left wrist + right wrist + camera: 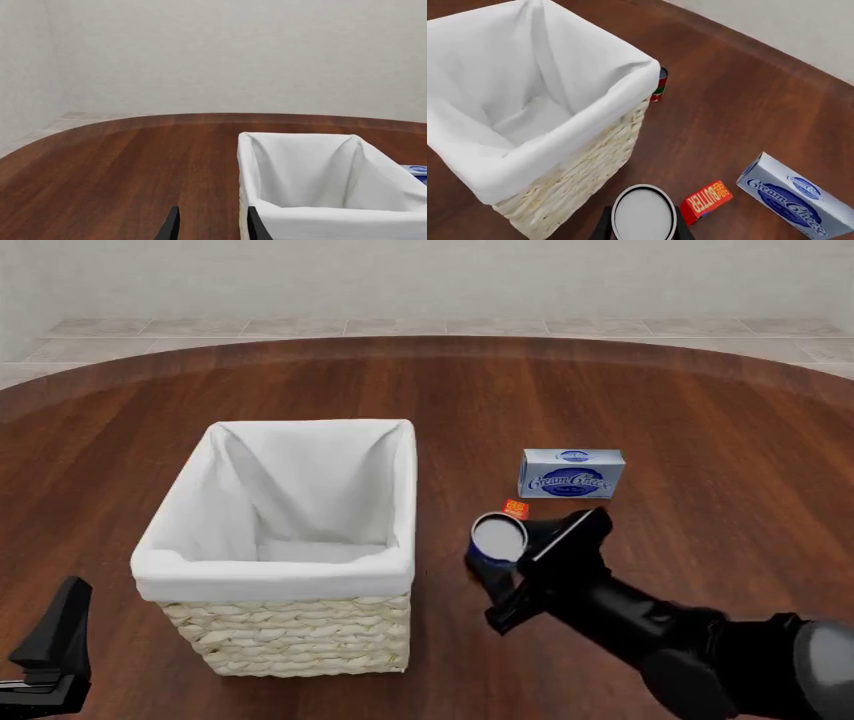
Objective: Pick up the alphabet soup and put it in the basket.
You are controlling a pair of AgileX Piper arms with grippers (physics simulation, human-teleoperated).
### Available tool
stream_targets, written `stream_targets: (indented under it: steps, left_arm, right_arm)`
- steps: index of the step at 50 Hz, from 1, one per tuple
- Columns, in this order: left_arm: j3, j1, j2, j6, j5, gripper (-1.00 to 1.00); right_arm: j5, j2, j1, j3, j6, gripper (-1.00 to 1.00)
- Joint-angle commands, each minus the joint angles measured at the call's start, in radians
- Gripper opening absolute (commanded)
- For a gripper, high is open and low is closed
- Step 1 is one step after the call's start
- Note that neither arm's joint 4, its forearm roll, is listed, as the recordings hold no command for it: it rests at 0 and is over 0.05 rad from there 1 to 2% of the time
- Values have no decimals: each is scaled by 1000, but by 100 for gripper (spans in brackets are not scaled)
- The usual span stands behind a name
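Right gripper [514,558], fingers closed on the sides of the soup can [498,539], which shows its silvery top and stands upright just beside the basket's [274,575] right wall, outside it; whether it is off the wood cannot be told. In the right wrist view the can [642,214] sits between the two dark fingers [604,226]. A small red butter box [515,509] lies just behind the can; a blue-and-white cream cheese box [571,472] stands farther back. A red-and-green can [660,85] peeks from behind the basket's far corner. Left gripper [209,227], jaws parted and holding nothing, low beside the basket [333,220] above the brown table [120,170].
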Motion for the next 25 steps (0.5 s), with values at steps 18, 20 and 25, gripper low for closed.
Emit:
stream_targets:
  steps: [18,20,25]
  left_arm:
    - [0,0,0,0,0,100]
    - [0,0,0,0,0,100]
    - [0,0,0,0,0,100]
  right_arm:
    - [149,-218,-15,-7,-20,-100]
    - [155,-225,-16,-8,-24,-100]
    - [192,-262,-21,-24,-27,-100]
